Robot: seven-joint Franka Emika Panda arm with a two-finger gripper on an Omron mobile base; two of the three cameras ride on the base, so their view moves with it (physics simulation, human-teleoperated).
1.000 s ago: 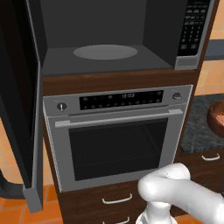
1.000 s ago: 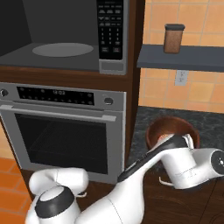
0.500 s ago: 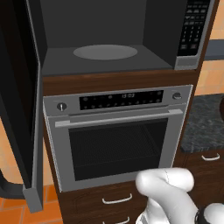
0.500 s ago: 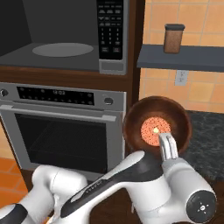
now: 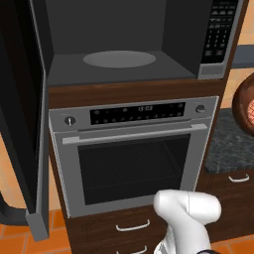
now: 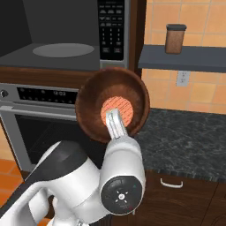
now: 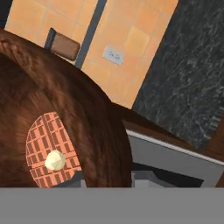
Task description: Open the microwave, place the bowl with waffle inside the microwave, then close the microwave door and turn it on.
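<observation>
We see the oven [image 5: 131, 154] under the microwave [image 5: 124, 44], with its bar handle and dark window. A brown jar [image 6: 175, 39] stands on a grey shelf [image 6: 185, 59] to the right, above the dark speckled tabletop [image 6: 190, 137]. A white wall plug [image 6: 182, 78] sits on the orange tiles below the shelf.

The microwave door [image 5: 22, 114] hangs wide open on the left. Inside, the round grey plate [image 5: 119, 59] is bare. Nothing stands between the bowl and the opening, though the keypad [image 6: 111, 27] side of the microwave is close behind the bowl.

The bowl [image 6: 112, 103] is up in the air, tipped toward us, in front of the oven's right end and just below the keypad. In it lies a round orange waffle [image 6: 117, 111] with a small pale lump [image 7: 55, 160] on it, maybe butter.

The hand [image 6: 117, 127] pinches the bowl's near rim, one finger [image 6: 115, 123] inside over the waffle.

Half a second ago the bowl was lower and farther right, by the tabletop. Now it is higher and more to the left.
</observation>
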